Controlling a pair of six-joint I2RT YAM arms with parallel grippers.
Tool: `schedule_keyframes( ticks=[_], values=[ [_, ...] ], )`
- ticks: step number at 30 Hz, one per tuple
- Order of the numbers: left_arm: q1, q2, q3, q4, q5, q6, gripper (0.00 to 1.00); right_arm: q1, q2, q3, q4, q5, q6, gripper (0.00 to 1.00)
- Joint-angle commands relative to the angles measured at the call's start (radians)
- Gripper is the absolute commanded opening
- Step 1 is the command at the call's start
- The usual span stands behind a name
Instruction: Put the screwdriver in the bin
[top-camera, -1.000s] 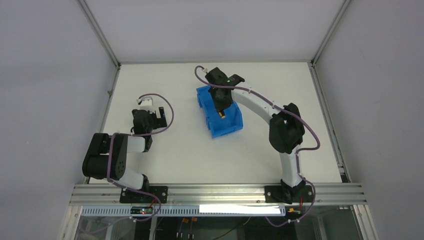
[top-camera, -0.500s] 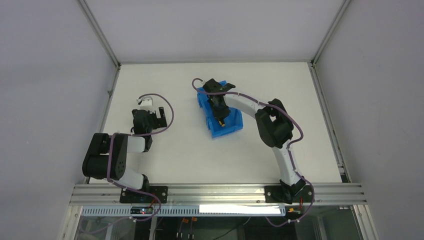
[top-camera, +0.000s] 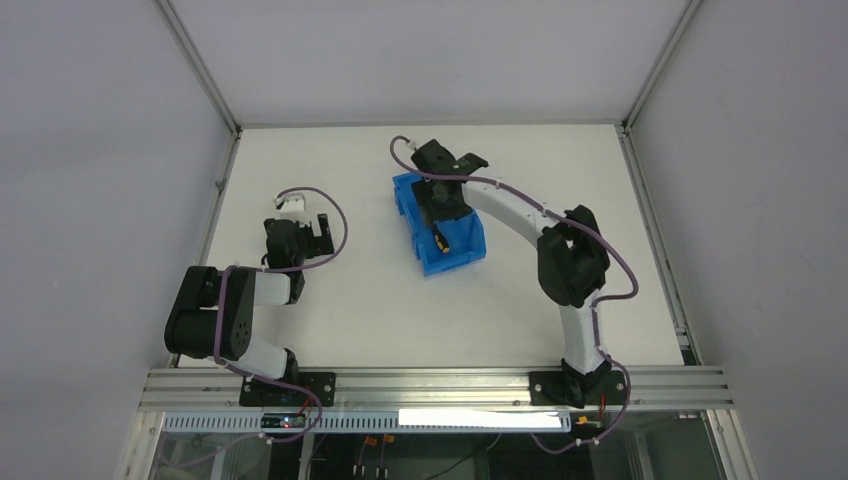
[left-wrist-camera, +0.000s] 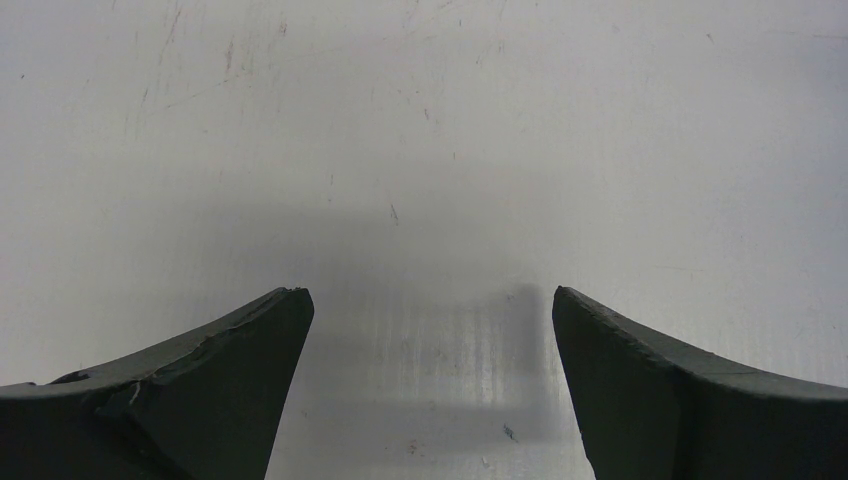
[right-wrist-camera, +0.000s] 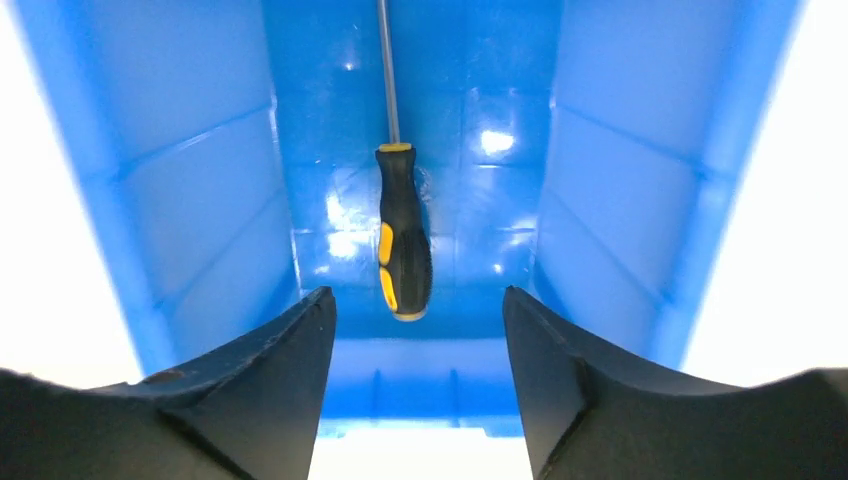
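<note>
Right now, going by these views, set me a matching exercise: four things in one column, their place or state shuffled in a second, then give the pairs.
1. screwdriver
2. bin
3. left gripper
4. right gripper

A. open, over bare table
B. bright blue, standing on the table
C. open, hanging above the bin's inside
D. black and yellow handle, lying on the bin's floor

Pairs: 1-D, 2-B, 3-A, 4-C.
</note>
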Motion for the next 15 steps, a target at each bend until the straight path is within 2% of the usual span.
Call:
schedule_keyframes(
  ticks=[1, 2, 4, 7, 10, 15],
  values=[
    [0.008, -0.001, 0.02, 0.039, 0.02, -0.007, 1.0, -0.002, -0.225, 0.052, -0.002, 0.053, -0.044, 0.69],
    [0.008, -0.001, 0.02, 0.04, 0.02, -0.006, 1.0, -0.002, -0.247, 0.039, 0.008, 0.064, -0.051, 0.76],
    [0.008, -0.001, 0.02, 0.04, 0.02, -0.007, 1.0, -0.006, -0.317, -0.005, 0.034, 0.099, -0.06, 0.97],
    [0.008, -0.001, 0.02, 0.039, 0.02, -0.007, 1.0, -0.037, -0.438, -0.122, 0.122, 0.153, -0.076, 0.99],
    [0.008, -0.001, 0.02, 0.04, 0.02, -0.006, 1.0, -0.131, -0.555, -0.286, 0.236, 0.124, -0.069, 0.99],
    [0.008, -0.002, 0.02, 0.039, 0.02, -0.006, 1.0, -0.291, -0.764, -0.661, 0.549, 0.125, -0.065, 0.99]
  ],
)
